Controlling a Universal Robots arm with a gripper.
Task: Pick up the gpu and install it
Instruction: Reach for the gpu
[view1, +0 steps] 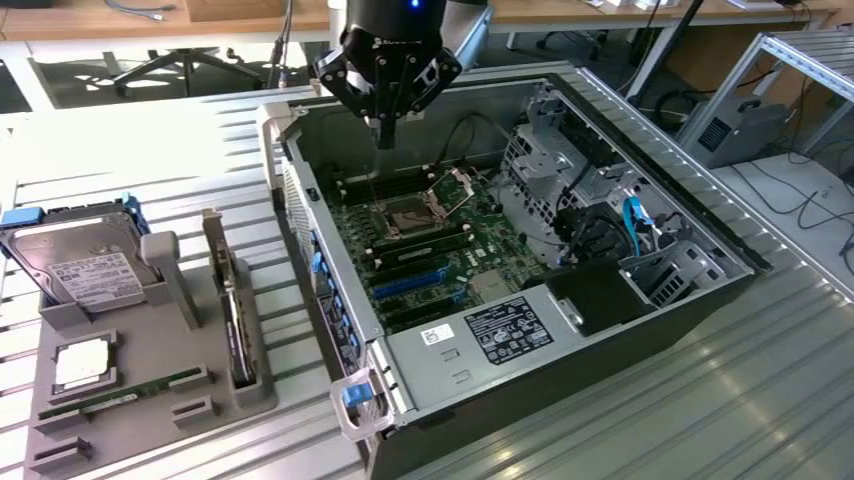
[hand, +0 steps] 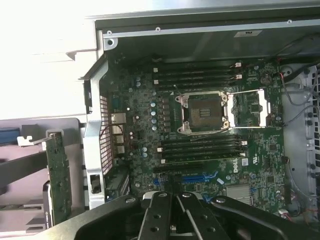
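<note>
I saw the gpu standing on its long edge in a slot of the grey holder, untouched, at about 8 o'clock from the open case in the exterior view. It was 1 thin, flat card, its silver bracket rising at its 12 o'clock end. In my wrist view its board looked green.

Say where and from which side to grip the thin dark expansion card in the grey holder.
Probably its upper long edge, from above, pinching the flat faces: the thin dark expansion card stands on edge, lower edge slotted in the grey holder.
</note>
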